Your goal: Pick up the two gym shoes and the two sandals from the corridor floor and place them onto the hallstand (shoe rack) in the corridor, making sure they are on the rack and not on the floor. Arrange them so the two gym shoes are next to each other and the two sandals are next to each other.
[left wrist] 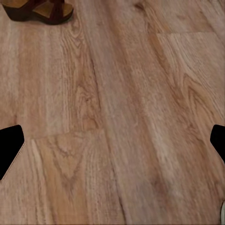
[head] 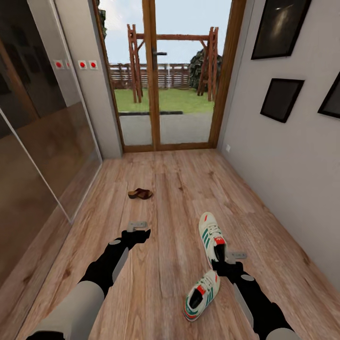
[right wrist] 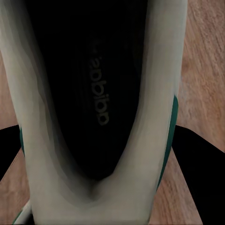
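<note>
Right gripper (head: 222,262) holds the heel of the far gym shoe (head: 211,234), lifted off the floor (head: 170,264), jaws straddling the heel collar, closed; light, soft upper, stiff heel is the best hold; left gripper (head: 140,232) released, empty

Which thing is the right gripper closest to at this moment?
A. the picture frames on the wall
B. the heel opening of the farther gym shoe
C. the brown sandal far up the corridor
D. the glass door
B: in the head view the right gripper sits at the heel of the farther gym shoe, and the right wrist view looks straight into that shoe's dark opening.
</note>
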